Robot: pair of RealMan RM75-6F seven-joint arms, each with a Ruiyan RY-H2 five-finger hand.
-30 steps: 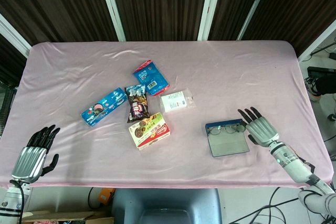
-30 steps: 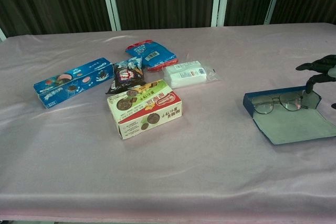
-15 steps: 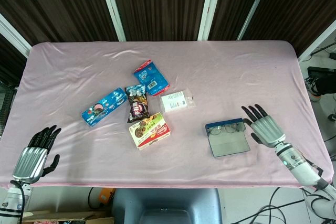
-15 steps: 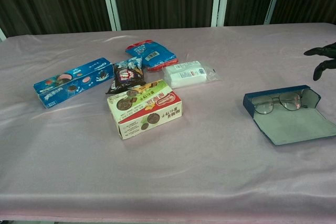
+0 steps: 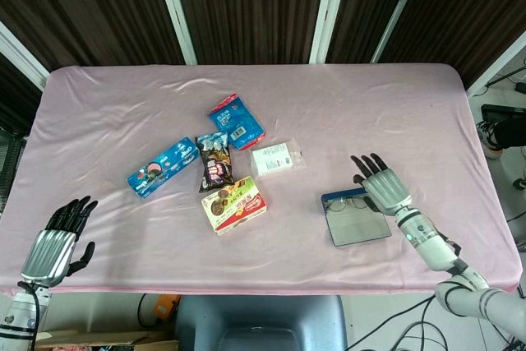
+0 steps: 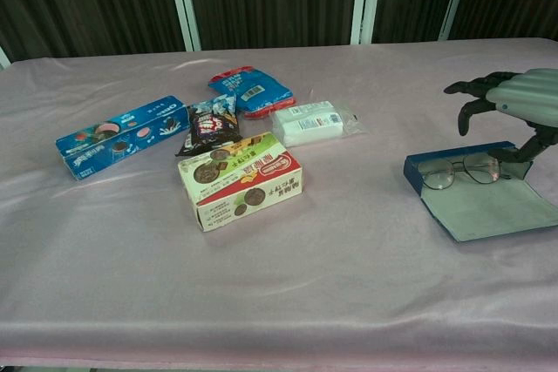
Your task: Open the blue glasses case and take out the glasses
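**Right hand over the open glasses case**

Head view: the blue glasses case (image 5: 357, 219) lies open on the pink tablecloth (image 5: 123, 63), right of centre, with the glasses (image 5: 355, 200) resting along its far edge. The right hand (image 5: 380, 183) hovers at the case's far right corner, fingers spread and holding nothing. The left hand (image 5: 57, 240) sits at the near left edge of the table, well apart from everything, fingers apart and empty. A cluster of snacks lies left of centre: a blue cookie box (image 5: 162, 168), a dark snack bag (image 5: 215, 163), a blue-and-red packet (image 5: 236, 121), a white tissue pack (image 5: 274, 159) and a biscuit box (image 5: 235, 205).

Chest view: the right hand (image 6: 514, 102) hangs above the case (image 6: 484, 202), fingers splayed and curved downward. The glasses (image 6: 460, 169) lie folded open inside the case, against its raised blue back wall. The left hand is out of this frame.
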